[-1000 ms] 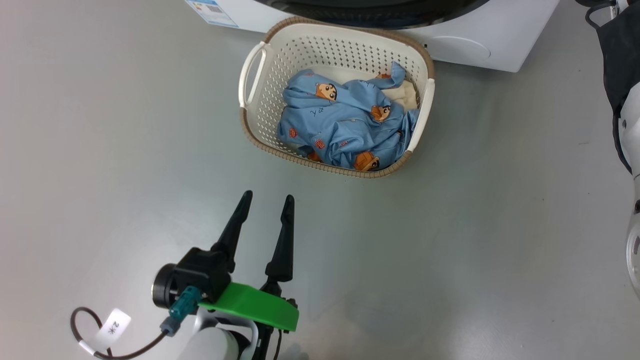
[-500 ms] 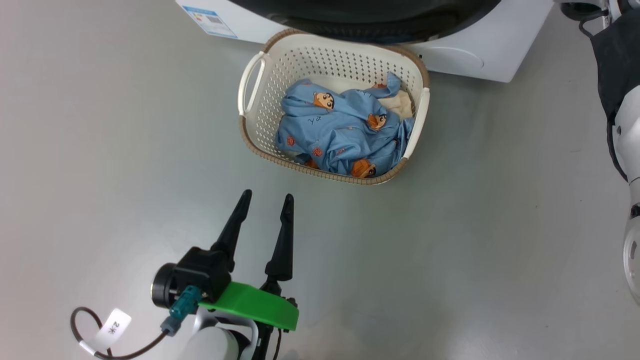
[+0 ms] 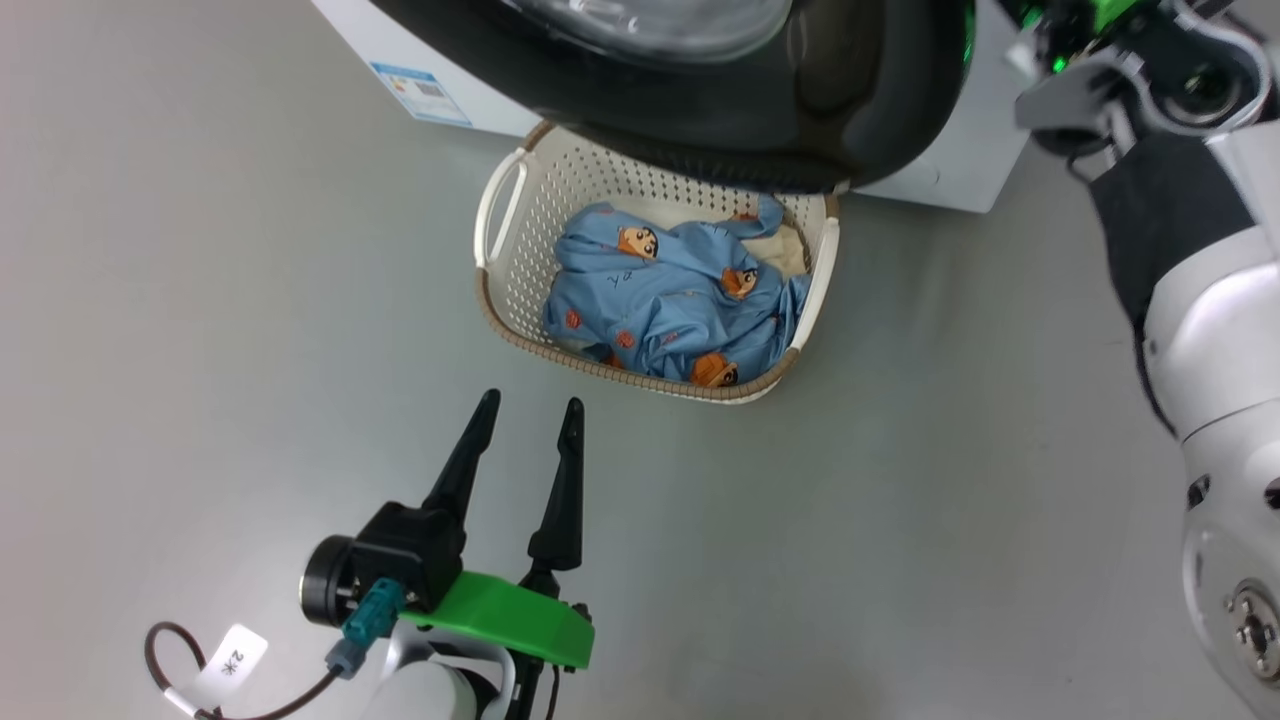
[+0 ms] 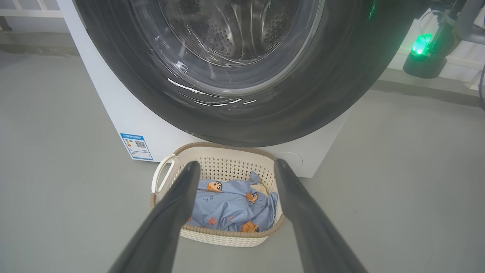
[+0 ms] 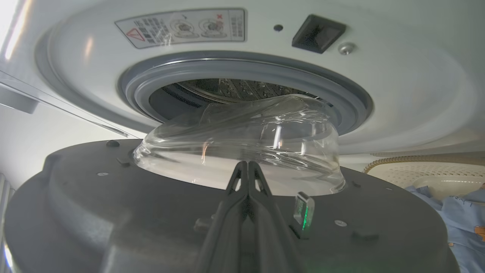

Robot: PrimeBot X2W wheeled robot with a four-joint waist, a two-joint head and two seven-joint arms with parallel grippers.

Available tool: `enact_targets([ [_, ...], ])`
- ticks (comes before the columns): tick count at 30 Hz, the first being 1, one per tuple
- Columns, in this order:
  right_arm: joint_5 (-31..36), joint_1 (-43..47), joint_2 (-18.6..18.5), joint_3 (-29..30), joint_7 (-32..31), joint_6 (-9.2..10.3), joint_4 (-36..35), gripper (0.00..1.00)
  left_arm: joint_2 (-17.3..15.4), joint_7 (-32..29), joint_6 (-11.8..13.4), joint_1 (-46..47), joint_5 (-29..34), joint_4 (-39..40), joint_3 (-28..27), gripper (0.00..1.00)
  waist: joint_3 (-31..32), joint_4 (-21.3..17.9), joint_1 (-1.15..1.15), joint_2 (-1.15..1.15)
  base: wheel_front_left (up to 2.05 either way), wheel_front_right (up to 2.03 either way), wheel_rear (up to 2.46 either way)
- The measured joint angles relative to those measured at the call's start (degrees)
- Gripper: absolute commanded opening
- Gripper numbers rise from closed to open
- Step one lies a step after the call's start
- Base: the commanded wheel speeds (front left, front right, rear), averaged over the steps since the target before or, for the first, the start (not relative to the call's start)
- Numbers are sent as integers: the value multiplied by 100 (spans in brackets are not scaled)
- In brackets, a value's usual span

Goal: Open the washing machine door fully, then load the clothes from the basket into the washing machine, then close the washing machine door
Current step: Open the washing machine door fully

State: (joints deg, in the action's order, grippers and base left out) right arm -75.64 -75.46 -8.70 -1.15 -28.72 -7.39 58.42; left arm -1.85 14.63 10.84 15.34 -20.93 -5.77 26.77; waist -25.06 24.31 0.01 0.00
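Note:
The washing machine door [image 3: 700, 110], black-rimmed with a glass bowl, stands swung part-way out over the far rim of the basket [image 3: 500, 290]. Blue cartoon-print clothes [image 3: 670, 310] fill the basket on the floor before the white washing machine [image 3: 960, 150]. My left gripper [image 3: 530, 400] hangs open above the floor short of the basket, and the left wrist view looks past it [image 4: 237, 163] at the clothes [image 4: 231, 208] and door [image 4: 242, 57]. My right gripper [image 5: 248, 165] is shut, empty, lying along the door's grey inner face [image 5: 113, 197] beside the glass bowl, below the drum opening [image 5: 235, 87].
Bare grey floor [image 3: 200, 300] spreads left and right of the basket. My right arm [image 3: 1200, 300] fills the right edge of the head view. The dark shape with a green light [image 4: 424, 57] right of the washer is my right gripper. A blue label [image 3: 420, 90] marks the washer's front.
The head view has shifted slightly, and the door has swung further open, with more of my right arm in sight. The door's rim now covers the basket's far edge. My left gripper stays open in the same spot.

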Motion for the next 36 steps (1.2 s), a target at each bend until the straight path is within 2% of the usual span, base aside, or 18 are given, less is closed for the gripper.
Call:
enact_targets([
  [17,-70,837,311,-436,-204,0,-80,0,-5,0,-26,-267,219,-59,-190,100,573,-172,0,0,0,0,0],
  [24,-367,1182,341,-730,-304,1,-171,0,-9,0,-62,-372,310,-92,-253,100,775,-256,0,0,0,0,0],
  [31,-972,1556,342,-1362,-398,1,-413,0,-10,0,-110,-467,360,-140,-277,100,988,-286,0,0,0,0,0],
  [36,-1475,1804,347,-2034,-378,1,-620,0,-16,0,-146,-575,483,-170,-313,100,1156,-301,0,0,0,0,0],
])
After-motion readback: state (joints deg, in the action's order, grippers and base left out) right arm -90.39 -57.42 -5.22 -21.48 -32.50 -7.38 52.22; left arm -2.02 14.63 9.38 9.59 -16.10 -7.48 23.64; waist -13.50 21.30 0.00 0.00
